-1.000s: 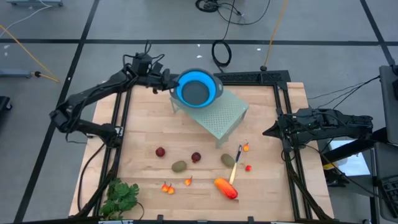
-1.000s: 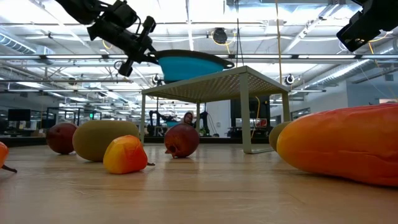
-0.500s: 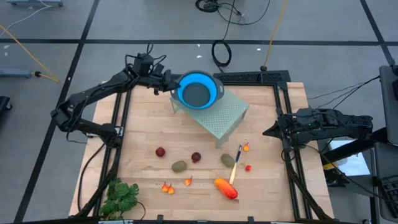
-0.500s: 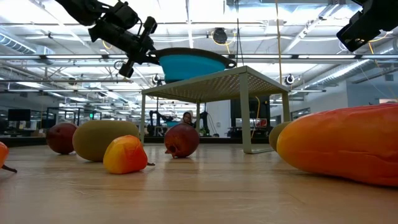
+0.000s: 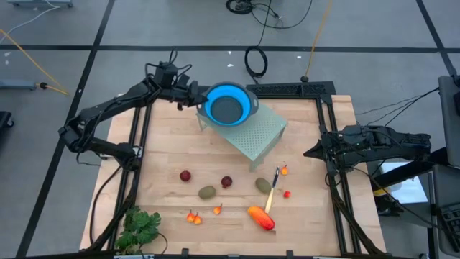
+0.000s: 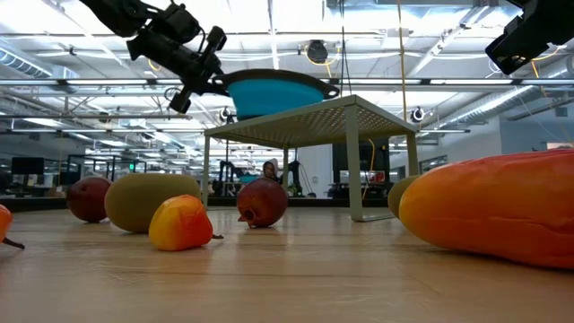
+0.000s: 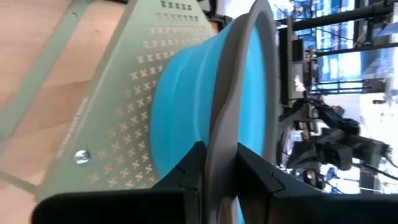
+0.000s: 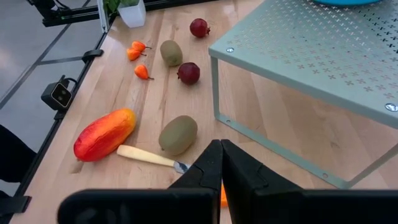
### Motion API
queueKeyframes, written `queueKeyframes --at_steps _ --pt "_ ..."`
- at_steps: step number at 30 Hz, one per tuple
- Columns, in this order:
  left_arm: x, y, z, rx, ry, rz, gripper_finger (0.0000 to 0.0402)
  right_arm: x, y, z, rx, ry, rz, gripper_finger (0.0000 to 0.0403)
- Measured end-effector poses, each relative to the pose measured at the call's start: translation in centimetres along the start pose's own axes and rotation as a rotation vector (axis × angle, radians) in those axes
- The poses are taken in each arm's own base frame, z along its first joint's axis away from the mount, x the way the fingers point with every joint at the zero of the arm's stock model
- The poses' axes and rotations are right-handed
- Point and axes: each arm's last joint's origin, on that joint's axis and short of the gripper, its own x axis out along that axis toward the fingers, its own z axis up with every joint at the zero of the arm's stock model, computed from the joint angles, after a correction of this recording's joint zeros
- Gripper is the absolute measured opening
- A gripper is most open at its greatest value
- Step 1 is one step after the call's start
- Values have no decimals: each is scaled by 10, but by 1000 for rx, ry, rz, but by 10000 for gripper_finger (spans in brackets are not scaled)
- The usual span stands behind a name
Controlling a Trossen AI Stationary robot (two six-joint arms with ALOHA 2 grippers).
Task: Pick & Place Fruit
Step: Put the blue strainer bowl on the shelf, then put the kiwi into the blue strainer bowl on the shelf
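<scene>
Left hand (image 5: 195, 98) at far-left of counter (image 5: 309, 223), fingers (image 7: 189, 180) astride grey rim of blue bowl (image 5: 228, 105) on green perforated stand (image 5: 260, 137); grip vs. release: cannot tell. Right hand (image 5: 307, 152) at right edge, fingers pressed together, empty. Fruit (image 5: 226, 182) lay scattered on near half of counter, well apart from both hands.

A blue collapsible bowl (image 5: 228, 107) with a grey rim sits on the far left corner of a pale green perforated stand (image 5: 250, 134), which occupies the far middle of the wooden table (image 5: 309, 216). A leafy green bunch (image 5: 139, 229) lies at the table's near left corner. A yellow-handled knife (image 5: 272, 191) lies right of centre, near the stand's near leg. Cables (image 5: 256, 61) coil on the floor beyond the table.
</scene>
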Motion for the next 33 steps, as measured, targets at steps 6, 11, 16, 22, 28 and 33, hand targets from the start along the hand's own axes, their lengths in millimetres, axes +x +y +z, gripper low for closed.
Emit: queueKeyframes --at_steps 6,11,16,22,28,33 --pt "0 1 0 16 -12 10 114 0 0 0 0 0 0 0" --pt "0 1 1 18 -27 18 156 0 0 0 0 0 2 0" --pt "-3 2 4 19 -29 14 187 0 0 0 0 1 4 0" --pt "-6 5 8 22 -39 14 211 0 0 0 11 1 4 0" --pt "-8 6 10 17 -41 11 220 0 0 0 30 1 6 0" --pt "-11 8 13 16 -35 -2 219 0 0 0 29 1 7 0"
